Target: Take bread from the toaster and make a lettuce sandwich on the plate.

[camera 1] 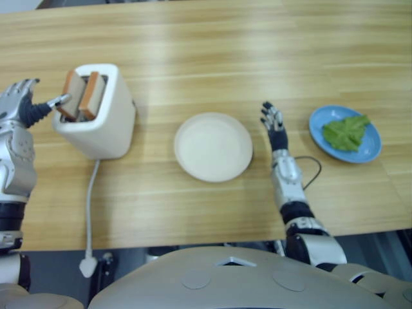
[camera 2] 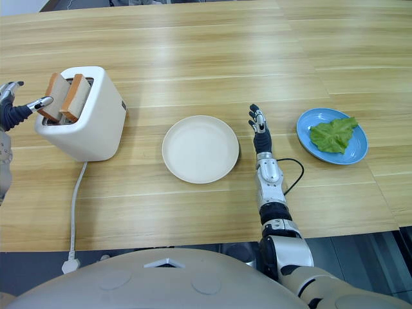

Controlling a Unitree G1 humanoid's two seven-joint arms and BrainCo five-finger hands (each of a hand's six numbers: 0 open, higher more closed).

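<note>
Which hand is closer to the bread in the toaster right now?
Left. The left hand is just beside the toaster, a fingertip at the bread; the right hand lies past the plate.

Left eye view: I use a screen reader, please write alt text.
The left robot hand is at two bread slices standing in a white toaster. A cream plate sits mid-table; the right robot hand lies open between it and a blue plate of lettuce.

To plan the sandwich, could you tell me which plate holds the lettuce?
The blue plate, right of the right hand, not the cream plate left of it.
</note>
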